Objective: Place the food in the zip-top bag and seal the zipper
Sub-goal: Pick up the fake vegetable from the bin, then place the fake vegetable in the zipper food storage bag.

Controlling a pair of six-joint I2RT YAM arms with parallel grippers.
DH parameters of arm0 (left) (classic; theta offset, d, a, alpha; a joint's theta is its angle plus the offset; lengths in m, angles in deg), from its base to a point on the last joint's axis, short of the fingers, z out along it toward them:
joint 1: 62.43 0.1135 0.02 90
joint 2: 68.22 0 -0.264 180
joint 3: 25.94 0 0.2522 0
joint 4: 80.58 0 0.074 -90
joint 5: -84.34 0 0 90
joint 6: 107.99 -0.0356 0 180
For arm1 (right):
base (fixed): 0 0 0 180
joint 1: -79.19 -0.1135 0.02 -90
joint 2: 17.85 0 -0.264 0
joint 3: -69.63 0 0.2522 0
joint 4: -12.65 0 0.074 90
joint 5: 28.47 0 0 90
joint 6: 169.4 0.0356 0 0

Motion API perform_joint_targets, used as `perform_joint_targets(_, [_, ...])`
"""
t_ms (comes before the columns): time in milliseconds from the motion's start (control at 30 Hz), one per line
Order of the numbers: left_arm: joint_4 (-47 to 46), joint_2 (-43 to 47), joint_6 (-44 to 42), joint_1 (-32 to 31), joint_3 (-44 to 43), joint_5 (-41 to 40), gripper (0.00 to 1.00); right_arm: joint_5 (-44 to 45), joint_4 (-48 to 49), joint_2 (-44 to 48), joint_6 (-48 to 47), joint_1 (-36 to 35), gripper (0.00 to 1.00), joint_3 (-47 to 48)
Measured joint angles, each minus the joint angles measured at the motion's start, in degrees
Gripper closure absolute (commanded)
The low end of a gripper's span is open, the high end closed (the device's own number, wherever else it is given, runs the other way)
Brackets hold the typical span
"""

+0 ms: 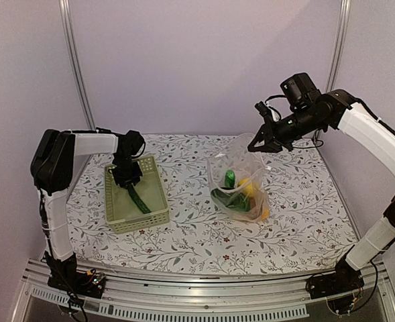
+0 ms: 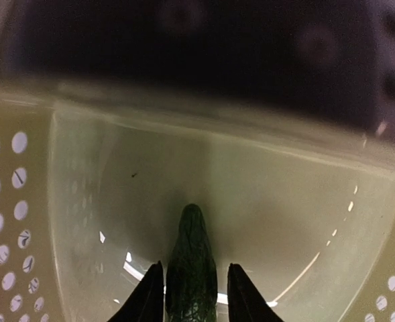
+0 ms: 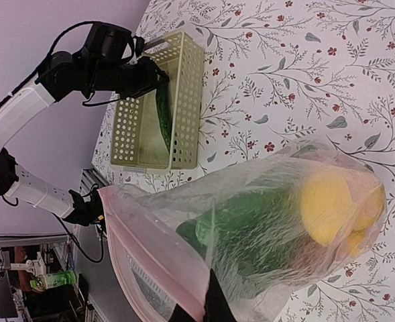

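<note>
The clear zip-top bag point(image 1: 241, 178) stands on the table right of centre, its top lifted. My right gripper point(image 1: 261, 144) is shut on the bag's mouth edge; in the right wrist view it point(image 3: 198, 305) pinches the pale pink zipper point(image 3: 150, 248). Inside the bag point(image 3: 271, 221) are yellow lemons point(image 3: 331, 201), dark green pieces point(image 3: 251, 235) and an orange piece point(image 1: 264, 213). The long green cucumber point(image 1: 139, 200) lies in the pale green basket point(image 1: 155, 216). My left gripper point(image 1: 127, 176) is down in the basket, open, its fingers either side of the cucumber point(image 2: 192, 268) with small gaps.
The basket's perforated walls point(image 2: 9, 201) stand close around my left gripper point(image 2: 195, 265). The flowered tablecloth point(image 1: 184, 241) covers the table. Metal posts point(image 1: 76, 67) stand at the back corners. The basket also shows in the right wrist view point(image 3: 184, 100).
</note>
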Motion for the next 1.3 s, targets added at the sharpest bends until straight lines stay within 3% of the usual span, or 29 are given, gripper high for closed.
perform_joint_targets(200, [-0.1, -0.2, -1.0, 0.8, -0.3, 0.1, 0.93, 0.0, 0.0, 0.3, 0.0, 0.0, 1.0, -0.7])
perform_joint_targets(367, [-0.4, -0.2, -1.4, 1.1, -0.3, 0.6, 0.99, 0.0, 0.0, 0.3, 0.0, 0.0, 1.0, -0.7])
perform_joint_targets(567, [-0.2, 2.4, -2.5, 0.7, -0.7, 0.9, 1.0, -0.1, -0.2, 0.3, 0.0, 0.3, 1.0, -0.6])
perform_joint_targets(900, [-3.1, 17.5, -6.7, -3.6, -8.8, 2.1, 1.0, -0.9, -0.2, -0.5, 0.0, 0.4, 1.0, -0.1])
perform_joint_targets(1300, [-28.2, 30.6, -22.0, -19.5, -10.7, 2.8, 1.0, -2.9, -0.4, -6.2, -0.1, 0.4, 1.0, 5.2])
